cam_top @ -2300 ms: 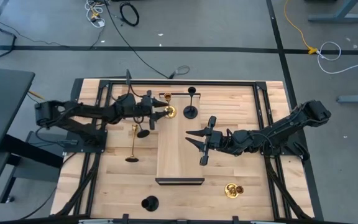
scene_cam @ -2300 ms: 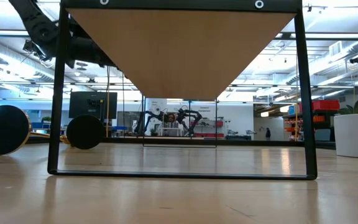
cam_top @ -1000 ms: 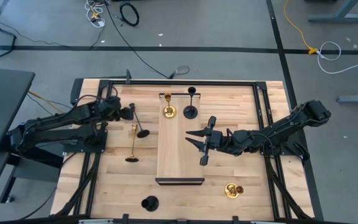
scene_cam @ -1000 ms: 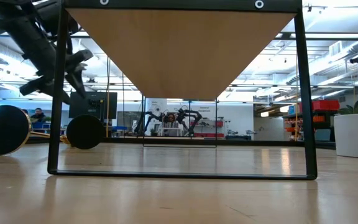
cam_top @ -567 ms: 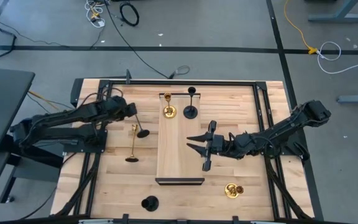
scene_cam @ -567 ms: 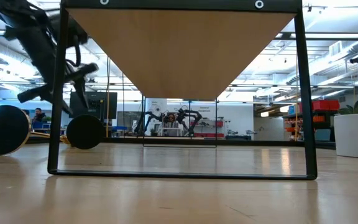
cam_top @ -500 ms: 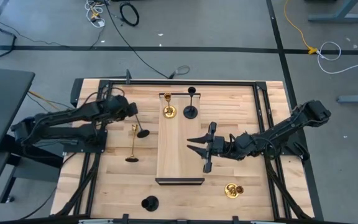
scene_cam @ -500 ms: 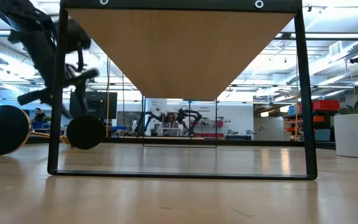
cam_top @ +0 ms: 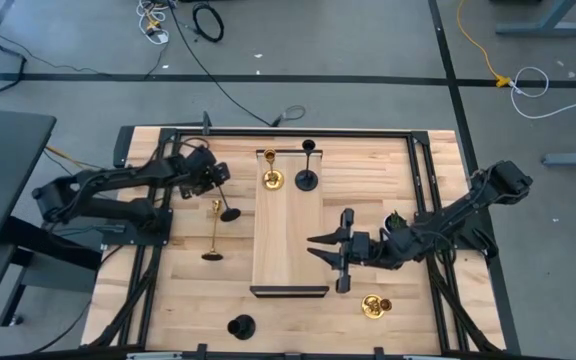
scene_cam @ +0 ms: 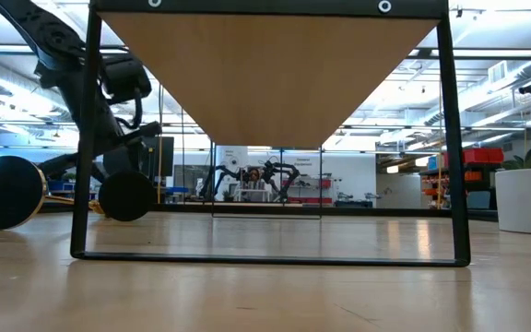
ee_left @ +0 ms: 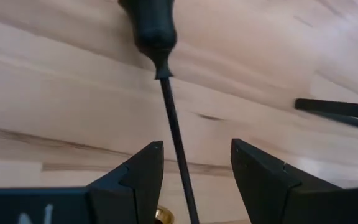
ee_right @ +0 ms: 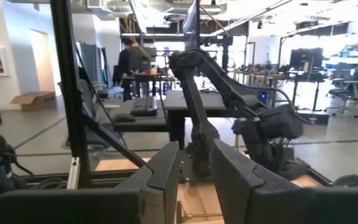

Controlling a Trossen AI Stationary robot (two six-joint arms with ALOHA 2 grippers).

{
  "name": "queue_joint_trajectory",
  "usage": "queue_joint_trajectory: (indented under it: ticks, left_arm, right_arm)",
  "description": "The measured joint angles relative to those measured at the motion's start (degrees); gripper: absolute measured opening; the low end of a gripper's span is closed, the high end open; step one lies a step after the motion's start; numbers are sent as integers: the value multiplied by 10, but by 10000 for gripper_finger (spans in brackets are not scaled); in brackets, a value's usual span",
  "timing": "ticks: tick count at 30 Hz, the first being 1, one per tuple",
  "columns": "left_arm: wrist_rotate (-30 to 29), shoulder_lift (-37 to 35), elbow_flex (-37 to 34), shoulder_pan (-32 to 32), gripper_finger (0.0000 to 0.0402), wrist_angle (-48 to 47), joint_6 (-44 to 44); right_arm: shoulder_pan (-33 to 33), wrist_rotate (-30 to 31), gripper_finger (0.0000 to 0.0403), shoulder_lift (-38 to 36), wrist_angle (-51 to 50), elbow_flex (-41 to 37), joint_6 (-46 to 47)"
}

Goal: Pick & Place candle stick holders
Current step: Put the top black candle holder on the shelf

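1. I am working over the table (cam_top: pixel 388 170), where a pale board (cam_top: pixel 290 240) is lying down the middle. I judge it to be the drop zone, since a gold holder (cam_top: pixel 272 178) and a black holder (cam_top: pixel 307 180) are already standing upright at its far end.

2. I am holding the left pincer (cam_top: pixel 215 176) near the far left of the table, just above a black candle stick holder (cam_top: pixel 230 212) that is lying on its side. In the left wrist view its fingers (ee_left: pixel 135 177) are standing apart with the thin black stem (ee_left: pixel 174 143) running between them, not yet squeezed. I judge this to be the line-up for a stem grasp.

3. I am keeping the right pincer (cam_top: pixel 340 262) high over the near right edge of the board, carrying nothing. Its fingers (ee_right: pixel 166 165) are showing a narrow gap. I judge it to be heading for the gold holder (cam_top: pixel 374 305) standing at the near right.

4. Three more holders are waiting: a gold one (cam_top: pixel 214 232) lying left of the board, touching or just beside the black one; a black one (cam_top: pixel 240 326) at the near edge.

5. A potted plant (cam_top: pixel 394 217) beside the right arm is partly covered.

6. In the low view the frame is cutting off most of the left arm (scene_cam: pixel 100 101), and no pincer tips are showing.
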Motion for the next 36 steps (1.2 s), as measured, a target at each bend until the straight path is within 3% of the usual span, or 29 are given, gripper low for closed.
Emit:
queue_joint_trajectory:
  ticks: [21, 25, 34, 36]
  left_arm:
    - [-4, 123, 3, 5, 184, 62, -2]
    - [-1, 125, 2, 12, 150, 61, 0]
    - [-3, 127, 0, 23, 17, 60, 67]
    - [-6, 127, 0, 23, 12, 61, 76]
  right_arm:
    - [10, 0, 96, 0, 0, 0, 1]
    - [10, 0, 96, 0, 0, 0, 2]
    - [10, 0, 96, 0, -2, 0, 2]
    - [10, 0, 96, 0, -4, 0, 2]
